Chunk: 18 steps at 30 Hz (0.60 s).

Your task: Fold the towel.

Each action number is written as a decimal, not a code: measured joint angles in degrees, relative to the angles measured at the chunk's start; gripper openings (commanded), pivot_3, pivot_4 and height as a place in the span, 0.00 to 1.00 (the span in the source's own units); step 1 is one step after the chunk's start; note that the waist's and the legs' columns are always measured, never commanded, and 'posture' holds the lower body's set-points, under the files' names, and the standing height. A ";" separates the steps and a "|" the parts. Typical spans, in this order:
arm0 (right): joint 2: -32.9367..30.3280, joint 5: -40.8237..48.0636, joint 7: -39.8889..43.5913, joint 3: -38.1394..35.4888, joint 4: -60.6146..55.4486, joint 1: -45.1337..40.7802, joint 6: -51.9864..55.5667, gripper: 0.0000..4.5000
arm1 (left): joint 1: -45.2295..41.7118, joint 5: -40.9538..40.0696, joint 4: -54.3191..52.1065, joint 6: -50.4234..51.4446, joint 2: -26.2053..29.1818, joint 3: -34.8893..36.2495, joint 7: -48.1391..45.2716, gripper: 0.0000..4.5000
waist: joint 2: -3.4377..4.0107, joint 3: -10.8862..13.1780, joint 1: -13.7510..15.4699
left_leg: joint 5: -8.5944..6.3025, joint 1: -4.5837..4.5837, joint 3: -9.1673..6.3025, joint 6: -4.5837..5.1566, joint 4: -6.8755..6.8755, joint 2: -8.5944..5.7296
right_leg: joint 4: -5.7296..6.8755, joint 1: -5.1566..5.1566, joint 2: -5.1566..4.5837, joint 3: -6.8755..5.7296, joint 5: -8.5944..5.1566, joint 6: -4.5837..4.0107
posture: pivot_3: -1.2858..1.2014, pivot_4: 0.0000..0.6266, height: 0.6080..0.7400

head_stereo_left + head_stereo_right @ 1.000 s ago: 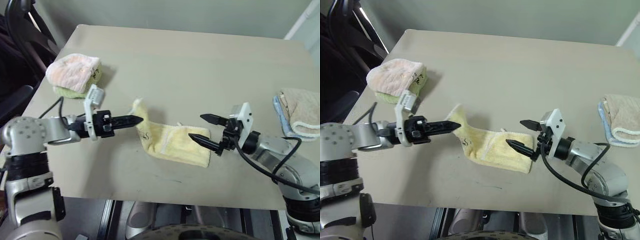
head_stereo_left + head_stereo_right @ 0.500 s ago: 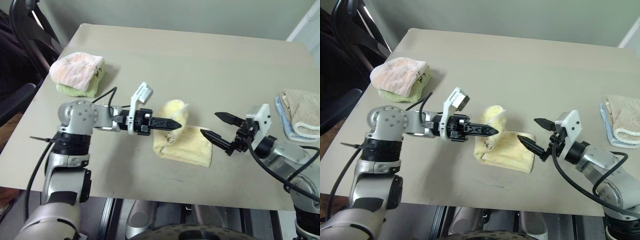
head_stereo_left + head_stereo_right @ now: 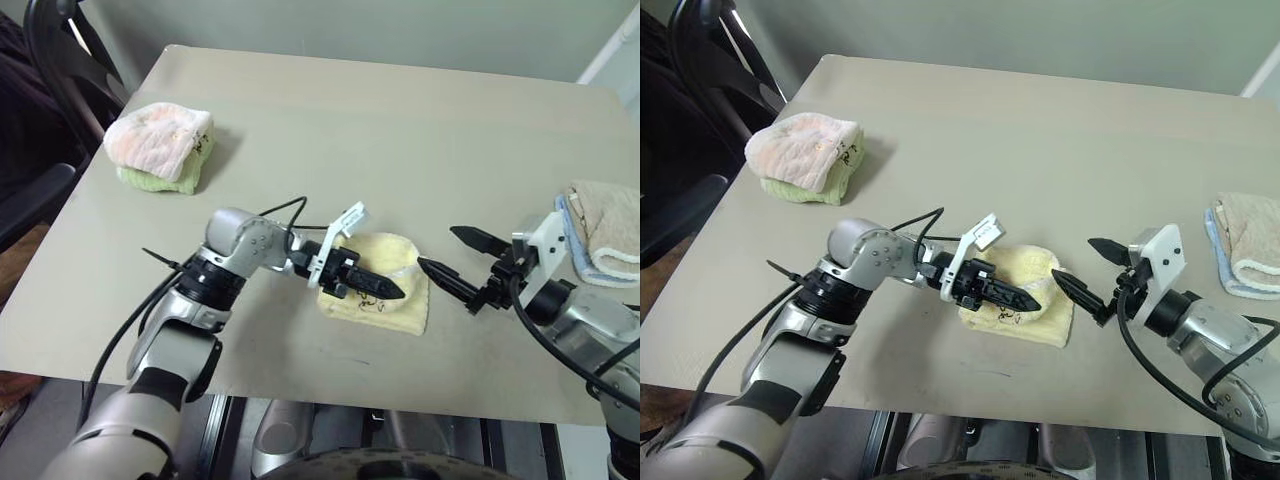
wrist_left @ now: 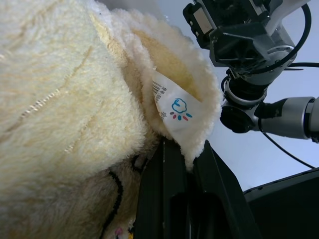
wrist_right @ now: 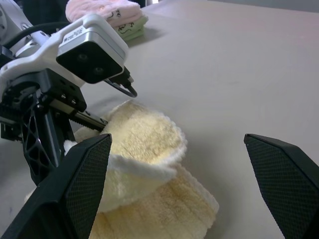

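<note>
The pale yellow towel lies folded near the front middle of the tan table. One end is doubled over the rest, and a small dark print shows on the lower layer. My left gripper reaches in from the left, low over the towel and shut on the folded-over edge. In the left wrist view its fingers pinch the towel's rim beside a white label. Just to the right of the towel, my right gripper hovers open and empty, its fingers wide apart and pointing at the towel.
A pink-and-white folded towel over a green one sits at the back left. A beige folded towel with blue cloth lies at the right edge. A dark chair stands beyond the left side. The table's front edge runs just below the towel.
My left gripper has swept to the right with the towel's end, laying it over the other half. The right gripper has drawn back a little to the right, still open.
</note>
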 measured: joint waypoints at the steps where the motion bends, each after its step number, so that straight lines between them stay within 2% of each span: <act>1: -0.01 0.00 -0.22 -0.02 -0.14 0.17 0.00 1.00 | 0.01 0.73 -0.01 -0.67 0.04 -0.56 -0.64 0.00 | 0.00 0.00 0.01 | 0.00 0.00 0.00 0.00 0.00 0.00 | 0.00 0.00 0.00 0.01 0.00 0.01 | 0.52 0.24 0.95; 2: -0.03 0.01 -0.42 -0.03 -0.24 0.44 0.01 1.00 | 0.02 1.60 -0.08 -1.25 0.08 -1.22 -1.05 0.00 | 0.00 0.00 0.01 | 0.00 0.01 0.00 0.01 0.00 0.00 | 0.00 0.00 0.00 0.00 0.01 0.01 | 0.52 0.24 0.95; 5: -0.07 0.05 -0.89 -0.06 -0.32 0.85 0.11 1.00 | 0.32 3.60 -0.75 -2.74 0.46 -3.23 -3.12 0.16 | 0.00 0.00 0.01 | 0.00 0.00 0.00 0.01 0.00 0.00 | 0.00 0.00 0.00 0.00 0.00 0.02 | 0.52 0.24 0.95; 14: -0.15 -0.06 -1.18 -0.09 -0.40 0.96 0.06 1.00 | 0.79 7.38 -1.12 -6.05 0.54 -4.80 -6.42 0.86 | 0.00 0.00 0.01 | -0.01 -0.01 0.01 0.04 0.00 -0.01 | -0.01 0.00 -0.01 0.00 0.00 0.04 | 0.52 0.24 0.95; 16: -0.15 -0.07 -1.20 -0.09 -0.40 0.96 0.02 1.00 | 0.79 7.44 -1.19 -6.16 0.37 -4.67 -7.05 0.99 | 0.00 0.00 0.02 | -0.01 -0.02 0.01 0.04 0.00 -0.01 | -0.02 0.00 -0.02 0.00 0.00 0.05 | 0.52 0.24 0.95; 18: -0.15 -0.07 -1.21 -0.08 -0.40 0.95 -0.14 1.00 | 0.78 7.33 -1.19 -6.15 -0.58 -3.42 -6.90 0.99 | 0.00 0.00 0.01 | -0.01 -0.03 0.01 0.05 0.01 -0.01 | -0.02 0.00 -0.02 0.00 0.00 0.06 | 0.52 0.24 0.95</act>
